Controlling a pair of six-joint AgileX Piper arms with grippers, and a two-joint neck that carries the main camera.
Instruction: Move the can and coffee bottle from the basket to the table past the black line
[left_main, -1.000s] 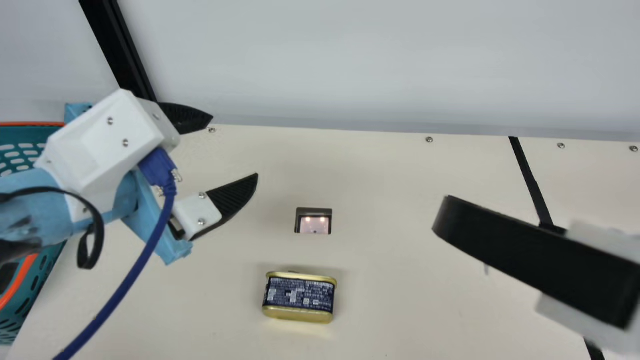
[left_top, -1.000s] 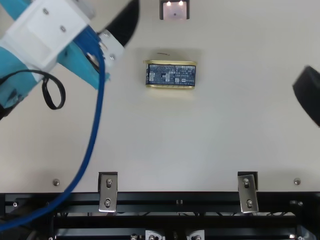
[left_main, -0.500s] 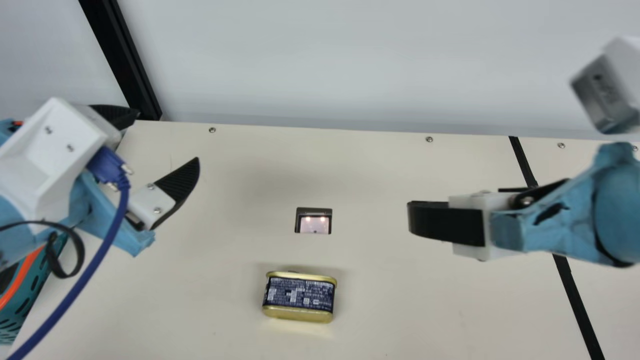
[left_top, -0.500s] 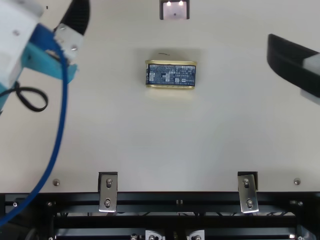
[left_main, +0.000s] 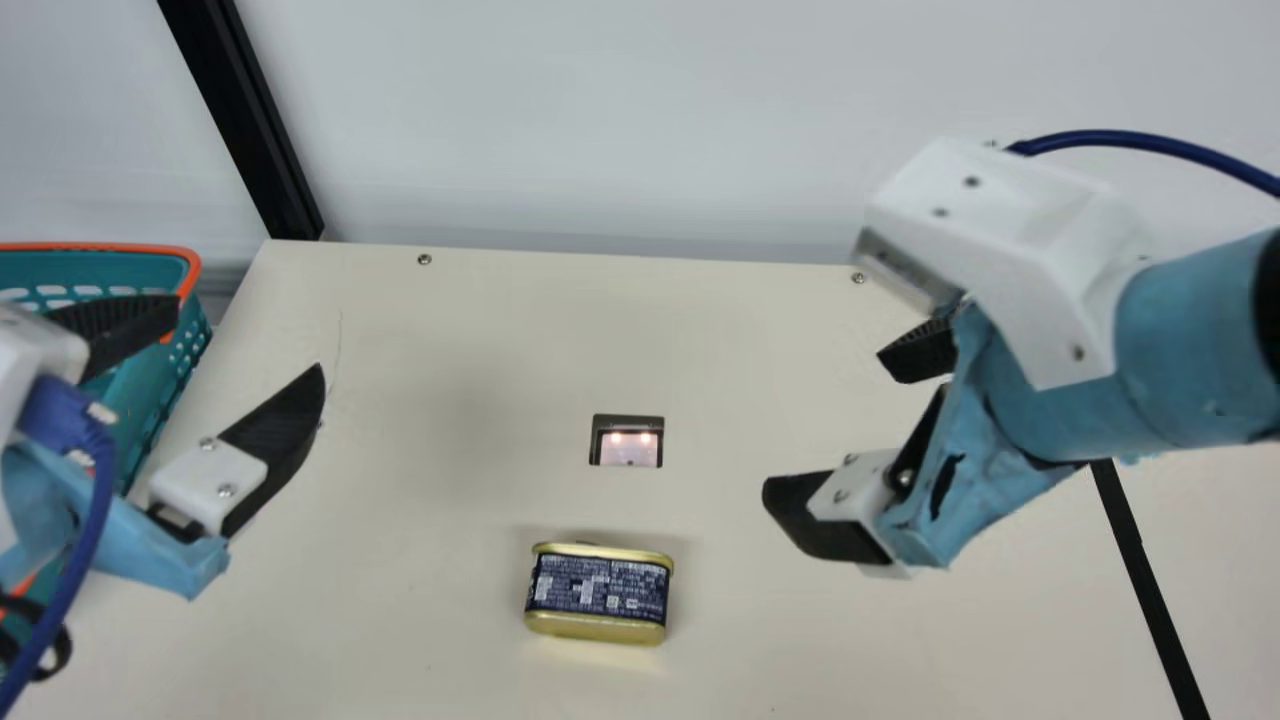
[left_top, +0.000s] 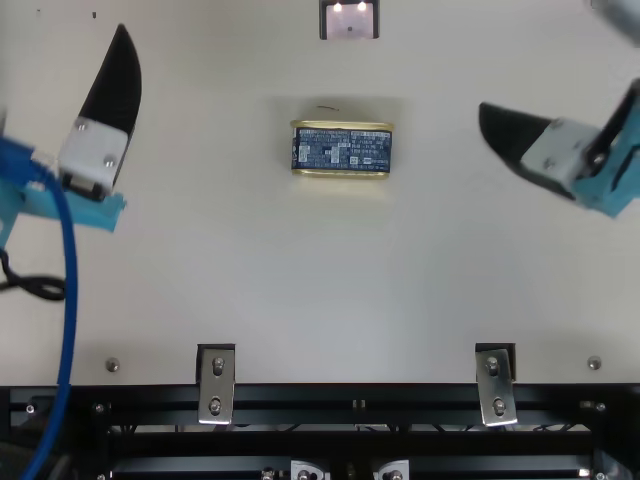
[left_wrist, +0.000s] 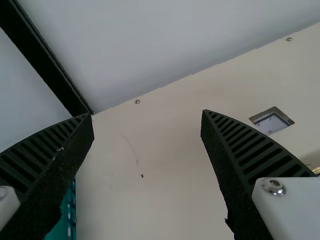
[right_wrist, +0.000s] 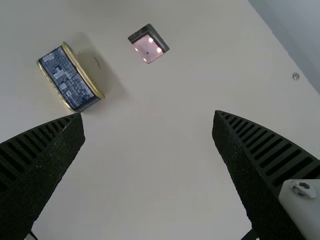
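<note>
Standing well left of the can (left_main: 598, 595), the teal basket (left_main: 100, 246) comes first, then the left gripper (left_main: 250, 334), spread wide around nothing. The can itself lies on the cream table (left_main: 450, 500), with a square inset (left_main: 628, 447) beyond it. Right of the can hangs the right gripper (left_main: 822, 420), also wide and unladen, and farther right runs the black line (left_main: 1140, 565).

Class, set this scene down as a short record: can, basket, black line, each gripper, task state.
can: on the table, label facing the robot
basket: at the main view's left
black line: at the main view's right
left gripper: open, empty
right gripper: open, empty
task state: can out of basket, not yet past line
</note>
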